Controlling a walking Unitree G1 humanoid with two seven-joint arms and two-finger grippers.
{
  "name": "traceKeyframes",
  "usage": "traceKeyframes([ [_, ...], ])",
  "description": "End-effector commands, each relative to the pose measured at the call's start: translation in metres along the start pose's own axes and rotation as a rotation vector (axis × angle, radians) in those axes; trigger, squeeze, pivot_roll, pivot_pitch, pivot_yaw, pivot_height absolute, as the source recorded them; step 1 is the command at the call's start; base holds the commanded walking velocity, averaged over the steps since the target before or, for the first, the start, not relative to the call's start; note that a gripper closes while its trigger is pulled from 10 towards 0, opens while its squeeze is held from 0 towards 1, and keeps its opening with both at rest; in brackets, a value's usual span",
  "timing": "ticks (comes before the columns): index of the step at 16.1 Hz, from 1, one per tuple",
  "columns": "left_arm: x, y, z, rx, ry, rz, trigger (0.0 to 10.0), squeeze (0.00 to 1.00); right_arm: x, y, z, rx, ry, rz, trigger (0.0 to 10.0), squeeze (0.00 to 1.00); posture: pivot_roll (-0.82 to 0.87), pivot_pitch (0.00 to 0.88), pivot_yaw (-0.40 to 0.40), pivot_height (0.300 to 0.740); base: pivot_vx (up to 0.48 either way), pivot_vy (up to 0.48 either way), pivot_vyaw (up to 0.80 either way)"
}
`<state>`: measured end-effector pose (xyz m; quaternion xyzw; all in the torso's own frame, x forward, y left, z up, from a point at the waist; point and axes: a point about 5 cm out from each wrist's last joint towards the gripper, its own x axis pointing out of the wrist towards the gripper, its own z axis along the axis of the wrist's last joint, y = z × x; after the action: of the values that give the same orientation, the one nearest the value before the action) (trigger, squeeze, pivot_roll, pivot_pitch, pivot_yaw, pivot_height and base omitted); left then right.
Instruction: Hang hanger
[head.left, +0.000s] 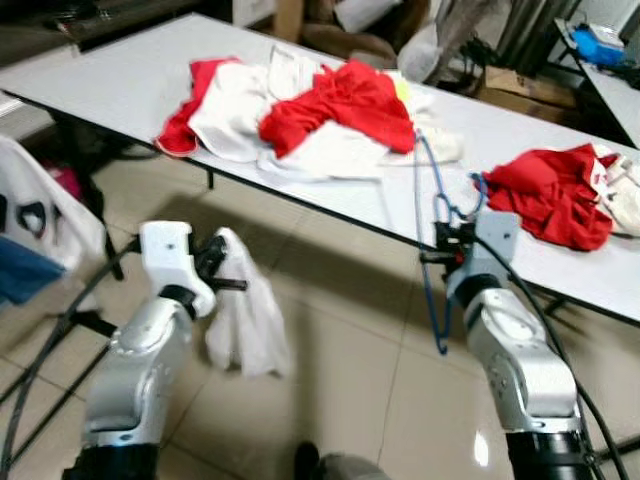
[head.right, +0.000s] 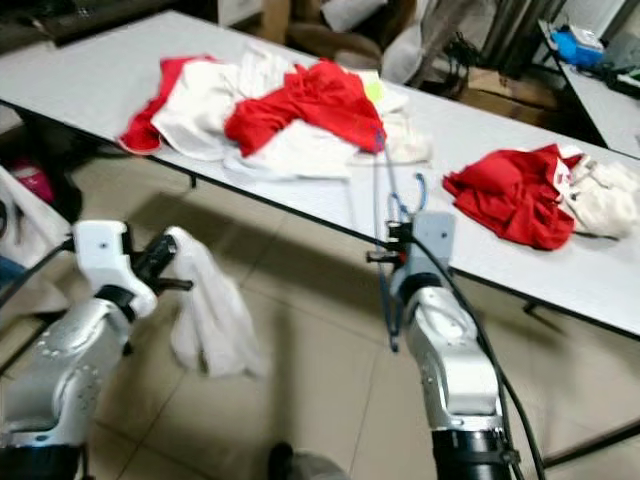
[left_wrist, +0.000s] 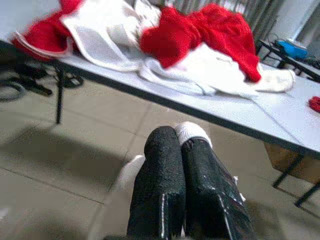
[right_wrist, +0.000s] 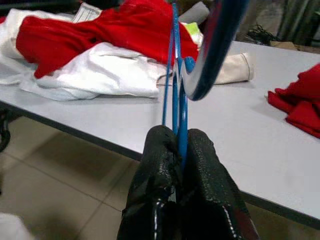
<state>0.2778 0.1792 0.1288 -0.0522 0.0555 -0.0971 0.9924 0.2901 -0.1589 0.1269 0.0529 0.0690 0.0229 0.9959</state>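
Note:
My right gripper (head.left: 441, 243) is shut on a blue wire hanger (head.left: 428, 230), held upright at the near edge of the grey table (head.left: 330, 195); in the right wrist view the blue hanger (right_wrist: 176, 75) runs up from between the closed fingers (right_wrist: 155, 165). Off to the left, over the tiled floor, my left gripper (head.left: 228, 272) is shut on a white garment (head.left: 250, 320) that hangs down from it. The left wrist view shows a bit of white cloth (left_wrist: 190, 132) pinched at the fingertips (left_wrist: 162, 150).
A heap of red and white clothes (head.left: 310, 110) lies on the table's middle, and a second red pile (head.left: 555, 195) lies to the right. A rack with hanging clothes (head.left: 40, 230) stands at the far left. Boxes and a second table (head.left: 600, 60) are behind.

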Motion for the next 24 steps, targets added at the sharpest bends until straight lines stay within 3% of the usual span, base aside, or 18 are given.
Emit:
traceKeyframes([
  [1, 0.0, 0.005, 0.008, 0.035, -0.031, 0.012, 10.0, 0.0, 0.001, 0.004, 0.002, 0.046, 0.0, 0.018, 10.0, 0.0, -0.03, 0.0, -0.105, 0.74, 0.0, 0.428, 0.0],
  [4, 0.007, 0.006, 0.014, 0.056, -0.043, 0.024, 10.0, 0.0, -0.001, 0.005, 0.002, 0.016, -0.008, 0.005, 10.0, 0.0, -0.03, 0.0, -0.104, 0.74, 0.0, 0.431, -0.8],
  [14, 0.01, 0.008, 0.021, 0.125, -0.043, -0.016, 10.0, 0.0, -0.008, 0.014, -0.011, 0.096, 0.062, 0.029, 10.0, 0.0, -0.01, 0.0, -0.082, 0.74, 0.0, 0.423, -0.8],
  [18, 0.013, 0.007, 0.022, 0.188, -0.047, -0.044, 10.0, 0.0, -0.009, 0.012, -0.008, 0.114, 0.022, -0.01, 10.0, 0.0, -0.02, 0.0, -0.027, 0.74, 0.0, -0.36, -0.6],
  [20, 0.01, 0.006, 0.019, 0.138, -0.049, -0.032, 10.0, 0.0, -0.009, 0.013, -0.005, 0.088, 0.006, 0.038, 10.0, 0.0, -0.02, 0.0, -0.023, 0.74, 0.0, 0.0, 0.0],
  [24, 0.01, 0.003, 0.021, 0.174, -0.089, -0.052, 10.0, 0.0, -0.008, 0.021, -0.002, -0.045, 0.039, 0.217, 10.0, 0.0, -0.04, 0.0, -0.02, 0.74, 0.0, 0.0, 0.0],
])
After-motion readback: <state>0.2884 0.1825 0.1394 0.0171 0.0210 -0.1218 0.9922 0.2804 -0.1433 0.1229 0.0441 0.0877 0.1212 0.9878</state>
